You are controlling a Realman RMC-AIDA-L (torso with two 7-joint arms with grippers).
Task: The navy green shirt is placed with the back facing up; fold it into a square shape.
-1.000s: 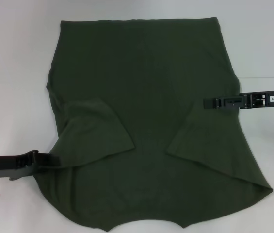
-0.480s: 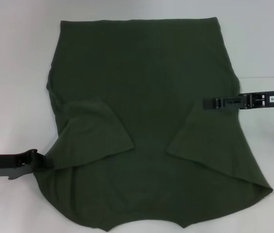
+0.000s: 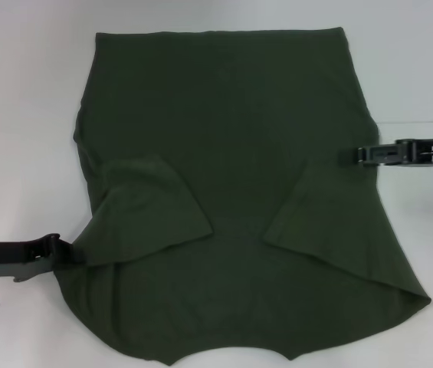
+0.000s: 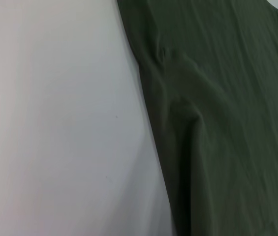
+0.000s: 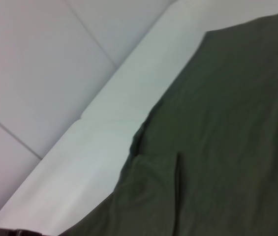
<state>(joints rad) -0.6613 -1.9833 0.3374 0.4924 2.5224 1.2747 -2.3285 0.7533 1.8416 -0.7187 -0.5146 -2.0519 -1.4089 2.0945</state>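
From the head view, the navy green shirt (image 3: 231,192) lies spread flat on the white bench (image 3: 24,115), its long axis running away from the robot, hem edge far and collar end near, with both short sleeves already turned inward onto the body. The left gripper (image 3: 57,253) sits low at the shirt's left edge, right where the folded left sleeve meets the side, touching or just at the fabric; whether it is clenched on cloth or released I cannot tell. The right gripper (image 3: 354,156) reaches in from the right side and meets the shirt's right edge farther from the robot than the left one does, above the folded right sleeve; its state I cannot tell either. So the shirt lies inward from each gripper, left arm nearer the collar end, right arm nearer the middle of the side, which suggests the next fold needs each arm to work along its own edge. In the left wrist view, only the shirt's side edge (image 4: 212,123) shows, wrinkled along the sleeve seam, against bare bench; no fingers appear. In the right wrist view, the shirt (image 5: 217,147) fills the lower area with a small pucker near its edge, the bench rim and a wall beyond.
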